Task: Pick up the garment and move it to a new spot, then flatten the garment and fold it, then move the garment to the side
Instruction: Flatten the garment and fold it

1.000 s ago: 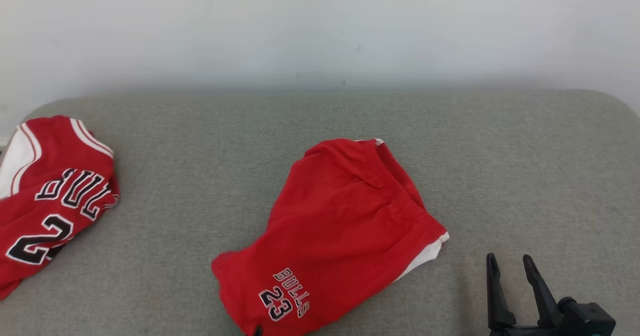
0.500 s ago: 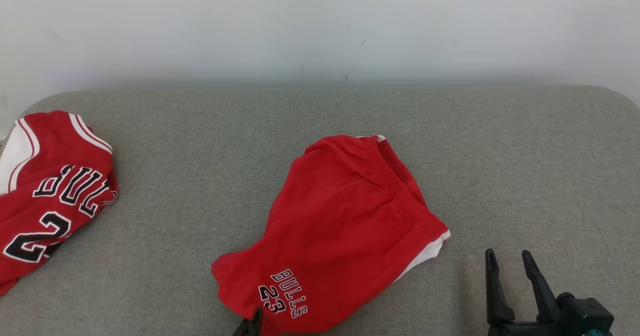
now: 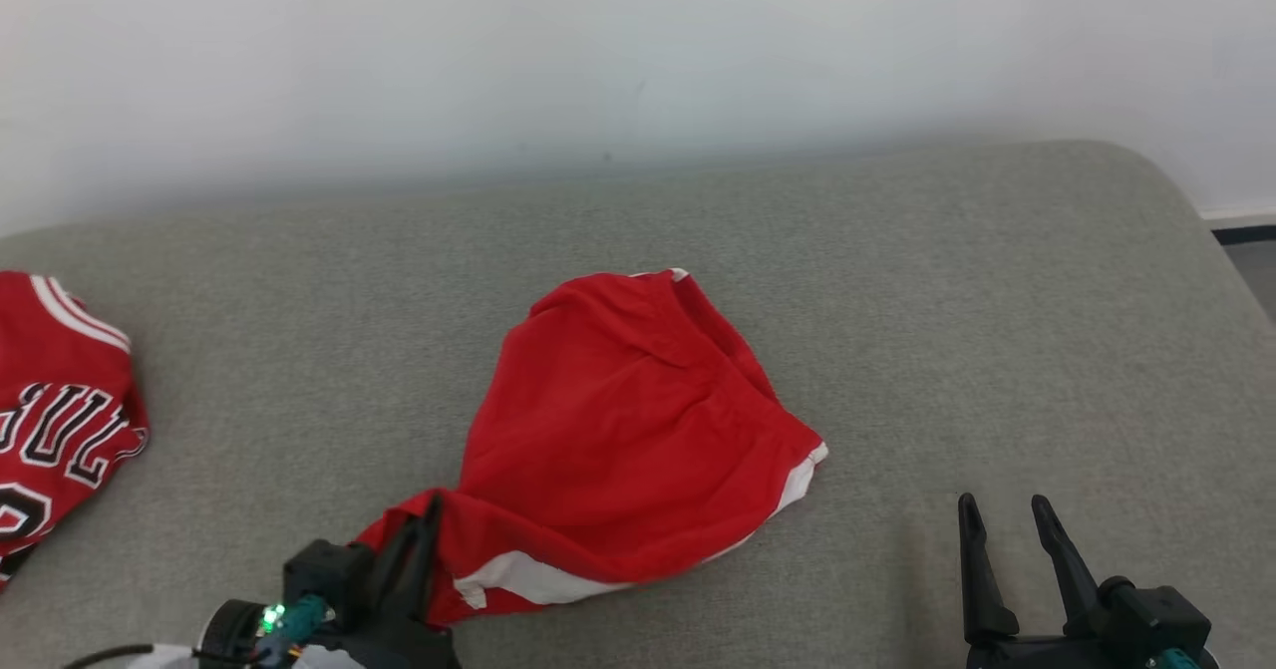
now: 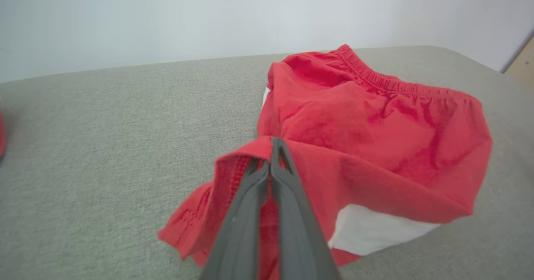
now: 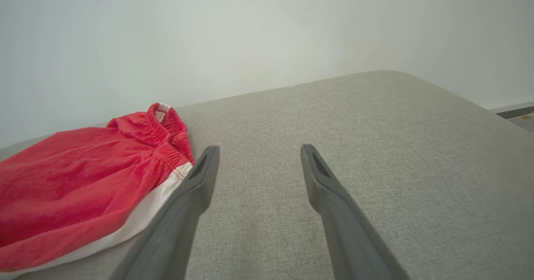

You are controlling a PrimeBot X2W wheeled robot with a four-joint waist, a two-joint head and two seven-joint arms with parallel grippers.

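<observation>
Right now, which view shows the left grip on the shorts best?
Left wrist view: the left gripper is shut on a raised fold of the shorts, close up. Head view has it at the bottom edge, partly cut off. Right wrist view gives the shorts' waistband end.

The left gripper point(image 4: 268, 163) now pinches the near hem of the shorts point(image 4: 375, 138) and lifts it, turning up a white panel point(image 4: 371, 230).
</observation>
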